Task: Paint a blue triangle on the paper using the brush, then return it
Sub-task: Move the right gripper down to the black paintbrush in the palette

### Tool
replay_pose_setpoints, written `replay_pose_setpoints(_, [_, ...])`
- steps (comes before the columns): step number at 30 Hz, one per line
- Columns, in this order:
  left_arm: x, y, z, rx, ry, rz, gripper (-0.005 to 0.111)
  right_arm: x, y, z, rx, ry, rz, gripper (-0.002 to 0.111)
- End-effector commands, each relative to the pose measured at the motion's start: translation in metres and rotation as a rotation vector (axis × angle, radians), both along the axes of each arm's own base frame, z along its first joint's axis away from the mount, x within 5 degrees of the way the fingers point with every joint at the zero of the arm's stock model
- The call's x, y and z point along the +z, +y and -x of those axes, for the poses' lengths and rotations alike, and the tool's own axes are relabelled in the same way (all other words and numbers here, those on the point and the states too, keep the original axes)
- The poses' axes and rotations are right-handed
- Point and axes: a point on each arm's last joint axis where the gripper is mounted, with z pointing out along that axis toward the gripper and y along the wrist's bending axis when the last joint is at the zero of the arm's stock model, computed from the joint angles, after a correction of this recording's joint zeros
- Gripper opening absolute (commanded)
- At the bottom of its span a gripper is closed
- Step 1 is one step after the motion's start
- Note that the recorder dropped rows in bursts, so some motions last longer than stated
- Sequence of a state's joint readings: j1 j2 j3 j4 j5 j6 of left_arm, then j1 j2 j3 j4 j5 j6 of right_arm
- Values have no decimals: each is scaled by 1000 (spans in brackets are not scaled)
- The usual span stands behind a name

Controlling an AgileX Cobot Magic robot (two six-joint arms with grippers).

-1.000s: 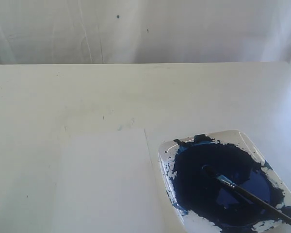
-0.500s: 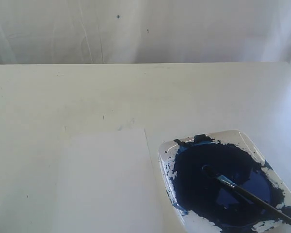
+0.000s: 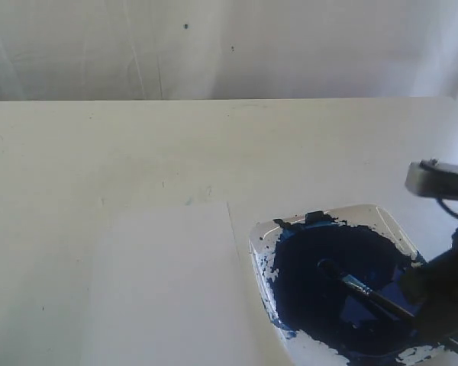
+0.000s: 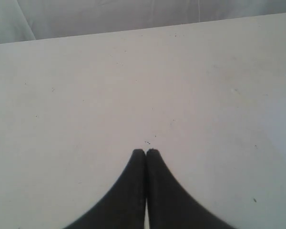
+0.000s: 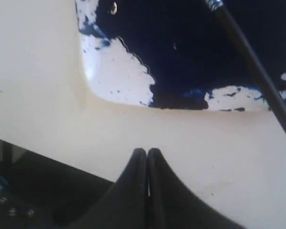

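Observation:
The brush (image 3: 385, 303) lies in the white paint tray (image 3: 370, 210), its bristles sunk in the dark blue pool and its black handle slanting out over the tray's near right corner. The white paper (image 3: 168, 282) lies flat just left of the tray, and no blue triangle shows on it. My right arm (image 3: 445, 293) hangs dark over the tray's right side, hiding part of the handle. The right gripper (image 5: 147, 150) is shut and empty, above bare table beside the tray rim (image 5: 115, 76), short of the brush handle (image 5: 257, 71). My left gripper (image 4: 146, 151) is shut and empty over bare table.
The cream table (image 3: 214, 152) runs back to a white curtain (image 3: 229, 46). In the right wrist view the table's edge drops to a dark floor area (image 5: 33, 186) close to the gripper. The tray's paint pool (image 3: 328, 290) fills most of it.
My right arm has come into the exterior view from the right and now hangs over the tray's right side. Brush, tray and paper have not moved.

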State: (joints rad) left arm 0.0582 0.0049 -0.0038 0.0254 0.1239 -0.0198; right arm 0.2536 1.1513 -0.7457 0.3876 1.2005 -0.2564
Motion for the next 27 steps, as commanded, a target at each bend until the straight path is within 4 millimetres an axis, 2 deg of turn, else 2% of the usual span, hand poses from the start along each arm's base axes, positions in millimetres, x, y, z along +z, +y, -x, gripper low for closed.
replay_pose_setpoints(1, [-1, 0, 0, -5, -3, 8, 0, -18, -5, 8, 8, 43, 238, 0])
replay_pose_setpoints(3, [-1, 0, 0, -5, -3, 8, 0, -25, -11, 8, -63, 28, 314, 0])
replay_pose_setpoints(8, [-1, 0, 0, -5, -3, 8, 0, -45, -9, 7, -97, -39, 265, 0])
replay_pose_setpoints(12, [-1, 0, 0, -5, -3, 8, 0, -60, -10, 2, -74, 12, 322, 0])
replay_pose_setpoints(18, [-1, 0, 0, -5, -3, 8, 0, -89, -19, -11, -139, 124, 527, 0])
replay_pose_setpoints(27, [-1, 0, 0, -5, -3, 8, 0, -103, -21, -21, -210, 107, 588, 0])
